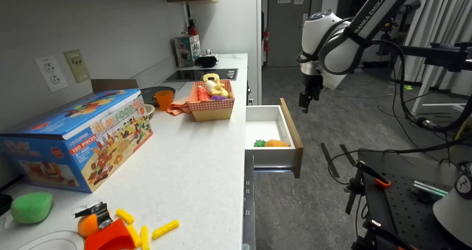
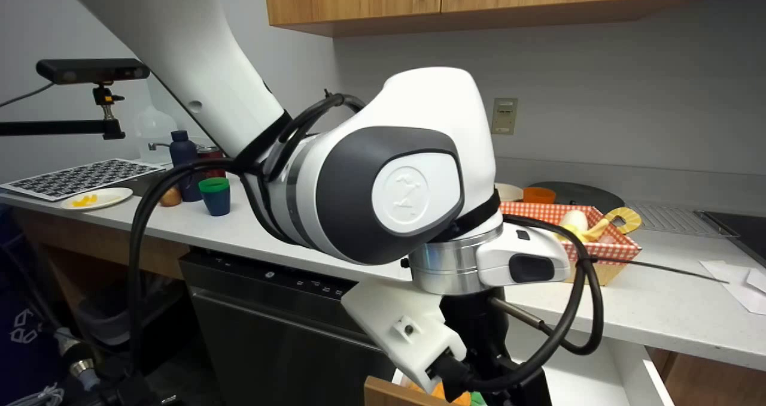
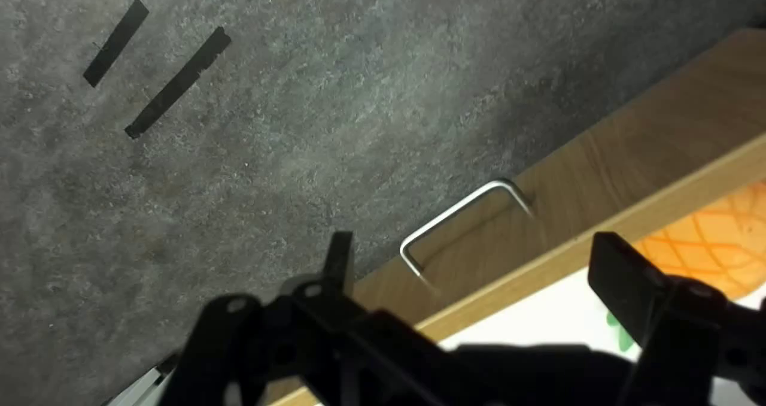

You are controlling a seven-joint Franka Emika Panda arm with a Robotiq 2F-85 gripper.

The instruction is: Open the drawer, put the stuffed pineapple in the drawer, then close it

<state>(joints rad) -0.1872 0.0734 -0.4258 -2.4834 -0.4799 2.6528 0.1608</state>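
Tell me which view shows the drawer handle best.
Wrist view: the drawer handle stands out bright and uncovered on the wooden front. Both exterior views show some of that front, but no handle.

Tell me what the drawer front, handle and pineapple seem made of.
Drawer front: wood or wood-look laminate, apparently satin, brown with visible grain.
Handle: likely metal, smooth and polished, from its silvery shine.
Pineapple: fairly matte, perhaps plush, its crisscross lines possibly stitched or printed; moulded plastic can't be ruled out.
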